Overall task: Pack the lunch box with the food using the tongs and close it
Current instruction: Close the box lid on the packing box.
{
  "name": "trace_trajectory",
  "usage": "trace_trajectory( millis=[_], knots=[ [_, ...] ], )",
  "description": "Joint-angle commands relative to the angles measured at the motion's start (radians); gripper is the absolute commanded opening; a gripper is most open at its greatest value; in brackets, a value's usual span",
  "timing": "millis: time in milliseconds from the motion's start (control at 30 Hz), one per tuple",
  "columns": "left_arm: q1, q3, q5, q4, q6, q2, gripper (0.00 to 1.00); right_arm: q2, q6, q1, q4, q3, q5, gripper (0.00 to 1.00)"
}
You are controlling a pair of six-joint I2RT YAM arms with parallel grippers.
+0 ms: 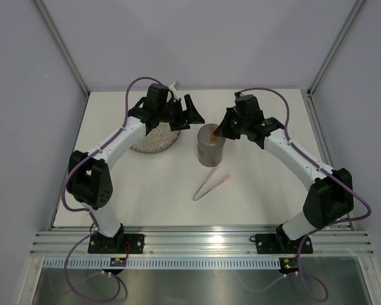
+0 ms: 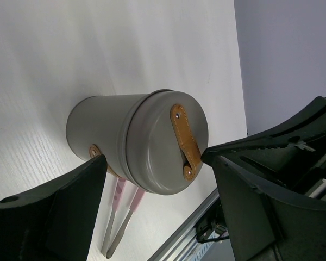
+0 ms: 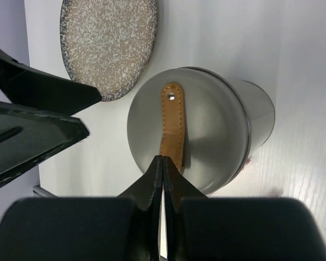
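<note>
Lunch box [image 1: 209, 154] stands upright at centre frame on the bench [image 1: 146, 197]. Its lid [image 3: 206, 136] is seated, with a tan strap [image 3: 171, 119] across the top. Right end effector [image 3: 163, 163] is pinched closed, tips at the strap's near end; cannot tell whether the strap is caught. Left end effector [image 1: 186, 118] sits just upper left of the box, fingers spread wide, holding nothing. Speckled plate [image 1: 153, 141] lies further left, partly under the left arm. Pink tongs [image 1: 211, 186] lie flat just below the box, apart from both arms.

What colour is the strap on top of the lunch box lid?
The strap is tan brown with pale stitching; clearest in the right wrist view.
</note>
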Motion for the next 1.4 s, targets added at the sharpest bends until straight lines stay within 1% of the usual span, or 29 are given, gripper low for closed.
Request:
trace_trajectory(
  millis=[0, 100, 233, 367, 433, 567, 633, 767, 833, 967, 1067, 1167, 1233, 1300, 1367],
  knots=[
    [-0.004, 0.028, -0.014, 0.014, 0.016, -0.034, 0.82, -0.004, -0.047, 0.014, -0.083, 0.109, 0.021, 0.04],
    [-0.001, 0.027, -0.034, 0.001, 0.023, -0.051, 0.82, -0.004, -0.058, 0.016, -0.108, 0.199, 0.021, 0.04],
    [0.023, 0.008, -0.046, 0.0, 0.022, -0.083, 0.83, 0.011, -0.067, 0.026, -0.119, 0.242, 0.02, 0.04],
    [0.068, -0.041, -0.035, 0.023, 0.007, -0.123, 0.83, 0.059, -0.063, 0.028, -0.073, 0.189, -0.006, 0.05],
    [0.087, -0.059, -0.029, 0.029, 0.003, -0.134, 0.83, 0.086, -0.051, 0.028, -0.045, 0.128, -0.014, 0.05],
    [0.103, -0.092, -0.02, 0.034, 0.007, -0.155, 0.83, 0.169, -0.038, 0.033, -0.036, 0.065, -0.026, 0.04],
    [0.106, -0.107, -0.02, 0.033, 0.008, -0.163, 0.83, 0.169, -0.043, 0.036, -0.04, 0.06, -0.025, 0.04],
    [0.109, -0.122, -0.014, 0.041, 0.007, -0.169, 0.83, 0.096, -0.073, 0.04, -0.103, 0.135, -0.005, 0.04],
    [0.109, -0.122, -0.014, 0.04, 0.007, -0.175, 0.83, 0.068, -0.086, 0.04, -0.129, 0.209, 0.012, 0.06],
    [0.111, -0.125, -0.021, 0.037, 0.01, -0.186, 0.83, 0.064, -0.116, 0.04, -0.195, 0.353, 0.049, 0.06],
    [0.115, -0.131, -0.023, 0.03, 0.011, -0.194, 0.83, 0.079, -0.118, 0.04, -0.197, 0.373, 0.04, 0.07],
    [0.123, -0.139, -0.025, 0.03, 0.013, -0.203, 0.83, 0.106, -0.103, 0.046, -0.16, 0.312, 0.018, 0.06],
    [0.129, -0.142, -0.026, 0.03, 0.013, -0.208, 0.83, 0.128, -0.093, 0.053, -0.133, 0.234, 0.009, 0.06],
    [0.132, -0.147, -0.025, 0.03, 0.013, -0.211, 0.83, 0.172, -0.078, 0.06, -0.093, 0.157, 0.003, 0.06],
    [0.132, -0.145, -0.022, 0.03, 0.014, -0.212, 0.83, 0.227, -0.072, 0.068, -0.085, 0.128, 0.0, 0.04]
  ],
)
